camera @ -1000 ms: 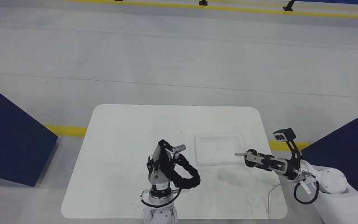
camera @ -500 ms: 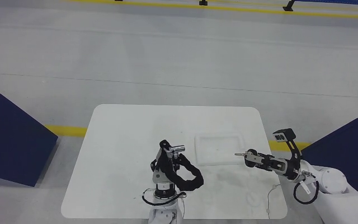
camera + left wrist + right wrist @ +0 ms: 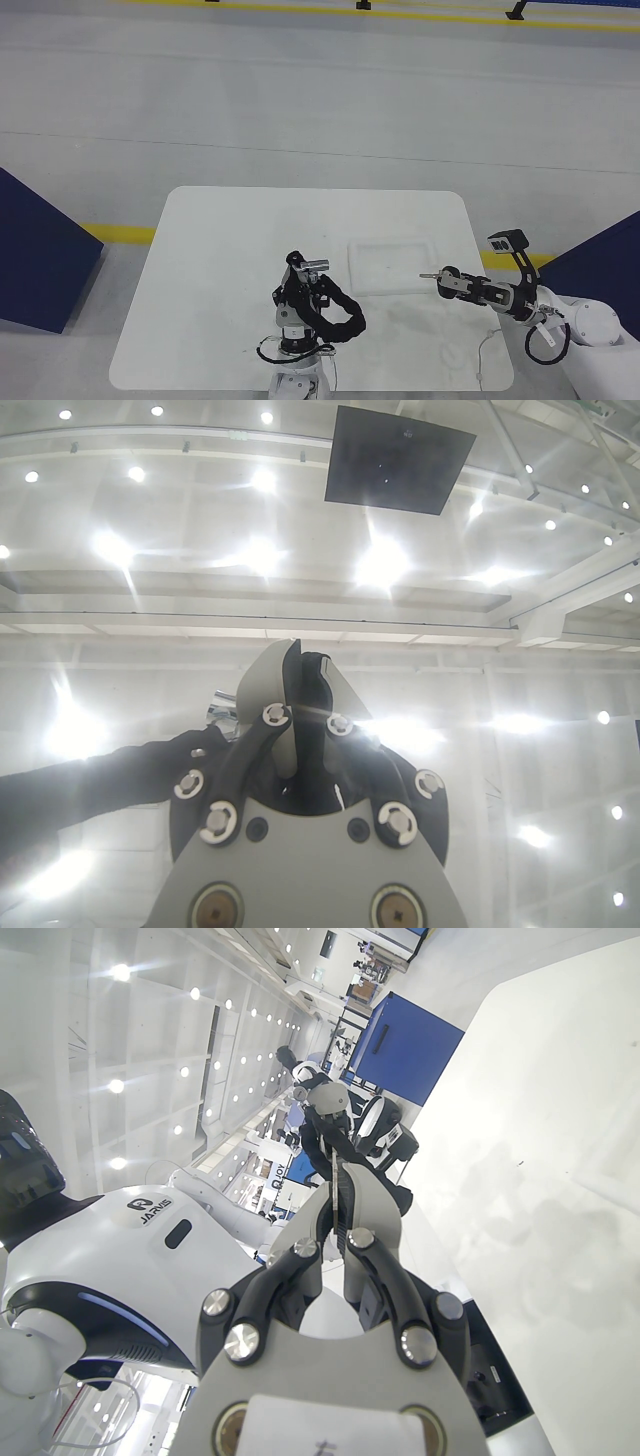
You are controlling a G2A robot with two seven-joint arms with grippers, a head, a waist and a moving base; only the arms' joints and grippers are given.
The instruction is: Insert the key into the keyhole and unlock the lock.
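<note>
My left gripper (image 3: 298,270) stands over the table's near middle, pointing upward, shut on the lock. The lock is a silver cylinder (image 3: 316,264) on a thick black cable (image 3: 340,318) that loops down beside the arm. In the left wrist view the fingers (image 3: 260,680) pinch black material, the silver lock body (image 3: 222,706) peeks out beside them and the cable (image 3: 100,772) trails off. My right gripper (image 3: 442,277) hovers near the right edge, shut on a small metal key (image 3: 428,274). The key (image 3: 334,1175) is edge-on between the fingers and points towards the distant lock (image 3: 300,1092).
The white table (image 3: 220,260) has rounded corners. A clear shallow tray (image 3: 392,241) lies between the two grippers. A thin white wire (image 3: 486,352) lies near the right front corner. Dark blue panels (image 3: 35,255) stand off both sides of the table.
My left arm has shifted a little to the right and turned, bringing the lock cylinder more level. The right arm and key have stayed still.
</note>
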